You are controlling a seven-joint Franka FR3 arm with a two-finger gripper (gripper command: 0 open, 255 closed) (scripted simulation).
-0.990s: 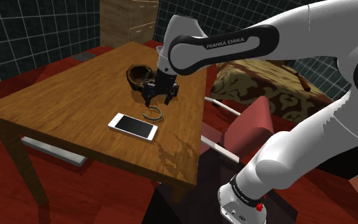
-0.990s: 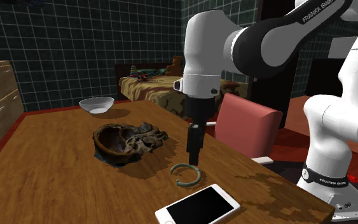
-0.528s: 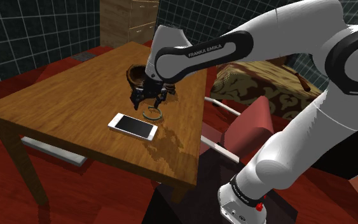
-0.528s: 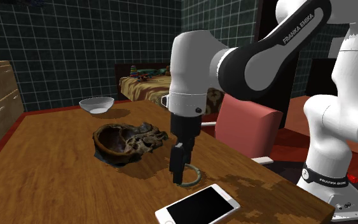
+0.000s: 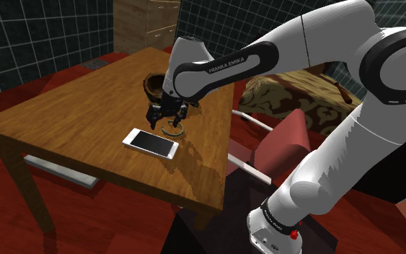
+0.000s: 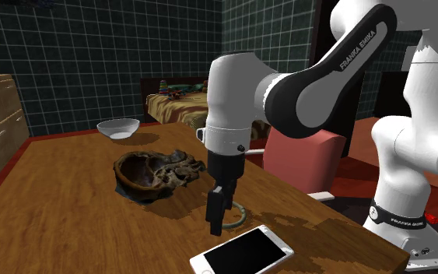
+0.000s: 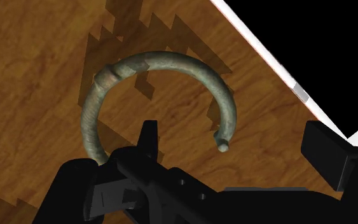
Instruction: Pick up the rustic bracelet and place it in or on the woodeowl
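hand [image 7: 234, 137] is open, low over the greenish open-ended bracelet [image 7: 165, 59] lying on the tabletop [image 5: 64, 115] just beside the phone [image 5: 151, 142], and that thin ring could easily skid away as it closes

Part of bracelet [image 7: 171, 60] hidden behind gripper [image 7: 234, 143], phone [image 6: 244, 253] corner cut off at picture's edge

Bracelet [image 7: 171, 60]: dull greenish metal; table [image 7: 31, 76]: grained wood; phone [image 5: 151, 142]: glossy blk.
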